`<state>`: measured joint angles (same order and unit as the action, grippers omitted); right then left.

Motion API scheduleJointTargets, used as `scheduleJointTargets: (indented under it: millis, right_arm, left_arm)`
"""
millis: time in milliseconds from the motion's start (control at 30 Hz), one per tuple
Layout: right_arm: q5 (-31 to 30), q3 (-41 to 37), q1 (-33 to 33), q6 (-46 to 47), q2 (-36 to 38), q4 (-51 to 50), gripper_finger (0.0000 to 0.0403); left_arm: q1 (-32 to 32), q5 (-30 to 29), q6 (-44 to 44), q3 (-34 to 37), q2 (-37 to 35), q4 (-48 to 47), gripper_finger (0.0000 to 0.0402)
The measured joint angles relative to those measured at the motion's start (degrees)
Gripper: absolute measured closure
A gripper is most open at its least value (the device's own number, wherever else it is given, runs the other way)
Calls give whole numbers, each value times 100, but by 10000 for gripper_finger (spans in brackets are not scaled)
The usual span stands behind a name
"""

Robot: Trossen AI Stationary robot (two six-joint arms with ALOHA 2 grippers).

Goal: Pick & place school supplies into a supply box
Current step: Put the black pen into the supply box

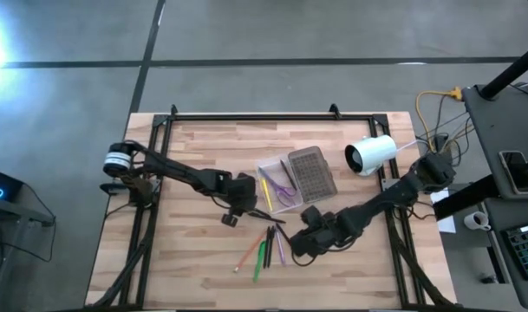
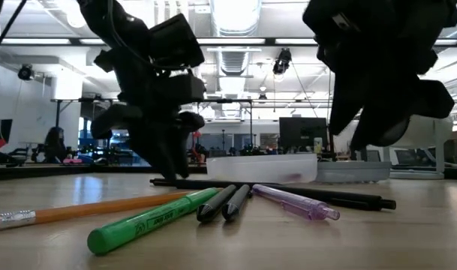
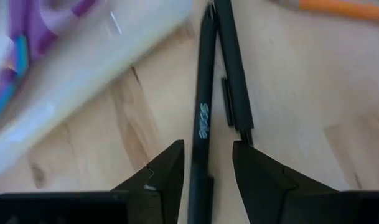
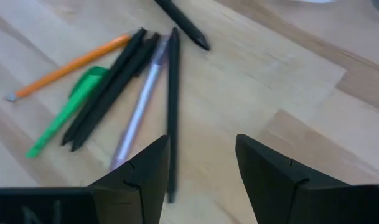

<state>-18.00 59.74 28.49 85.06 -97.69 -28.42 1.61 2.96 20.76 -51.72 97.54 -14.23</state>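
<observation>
Two arms: both low over the tabletop
Left gripper: jaws apart, straddling a black pen
Right gripper: jaws apart above loose pens
Supply box: open, holding scissors

Clear supply box lies open mid-table, grey lid flat beside it, purple scissors and yellow pencil inside. Orange pencil, green pen, black pens, purple pen lie fanned just in front.

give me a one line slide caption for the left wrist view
Left gripper open astride a black pen on the wooden table, beside the clear supply box holding purple-handled scissors.
</observation>
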Motion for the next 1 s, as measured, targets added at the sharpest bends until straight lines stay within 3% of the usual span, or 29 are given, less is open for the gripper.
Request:
scheduleJointTargets:
  millis: [133,300,533,767,1000]
  right_arm:
    - [278,190,0,-186,-63,82,227]
    - [625,598,2,-546,-562,-52,227]
    - [782,1171,-77,-559,-1440,-179,227]
    - [769,1553,-216,-538,-1823,-800,229]
    - [756,1620,-227,-232,-1880,-912,272]
  left_arm:
    - [0,0,-28,-101,51,-284,281]
    - [21,-1,-563,-160,-390,-578,281]
    - [171,-6,-1753,-87,-1543,-777,281]
    - [328,-201,-2913,256,-2789,-741,281]
    - [326,-352,-3353,930,-3769,-617,281]
